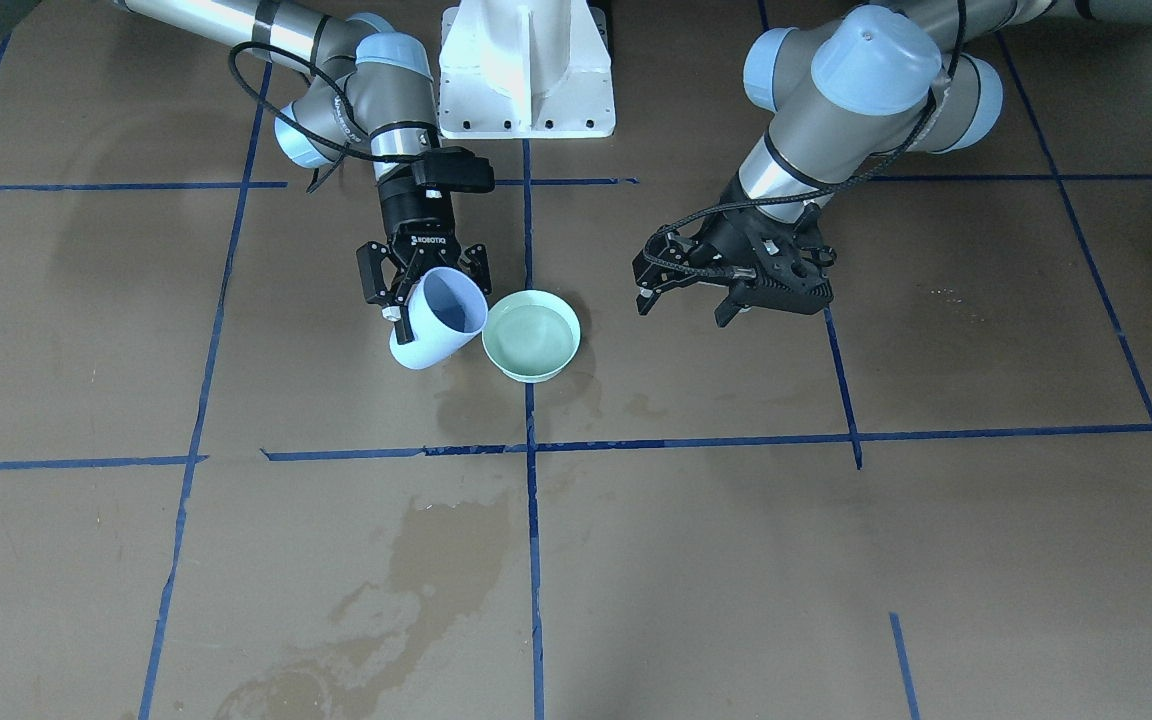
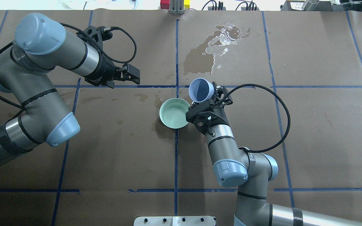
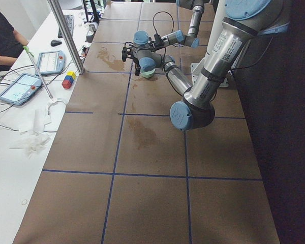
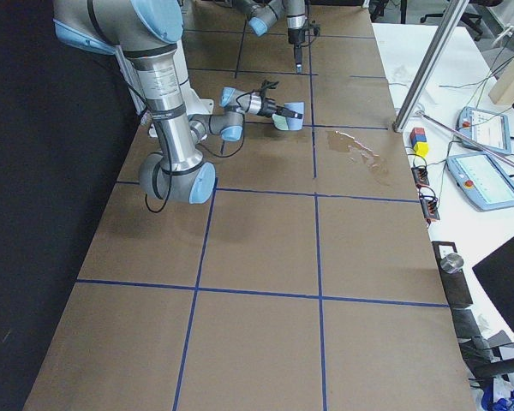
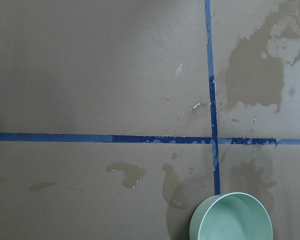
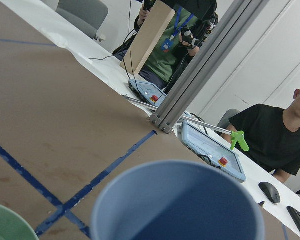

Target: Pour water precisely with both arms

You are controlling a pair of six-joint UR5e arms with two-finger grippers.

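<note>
Overhead view, taken from its left side to its right.

1. The left arm (image 2: 42,94) enters from the left edge and bends back on itself. The left gripper (image 2: 134,74) hangs over the brown paper cover (image 2: 325,125), well apart from the vessels. Its jaws stand wide, with nothing between them. Its wrist camera looks down on blue tape lines (image 5: 90,137), and the bowl sits at the bottom edge of that view.

2. At the centre, a pale green bowl (image 2: 168,125) stands upright on the paper, over a tape line. The water (image 1: 534,330) lies inside it as a faint glossy sheen. Darker wet patches ring the base of the bowl.

3. Just beside the bowl, on its right, is a light blue cup (image 2: 201,90). It is tilted, with its mouth turned up and toward the bowl. Its rim is very near the bowl's rim; whether they touch cannot be told.

4. The right gripper (image 2: 206,101) is closed around the cup's wall, one finger on each side.

5. The right arm (image 2: 231,157) rises from the lower edge, and a black cable loops to its right.

6. Beyond the cup, on the far side of the table, a large wet stain (image 2: 200,59) spreads across the paper.
</note>
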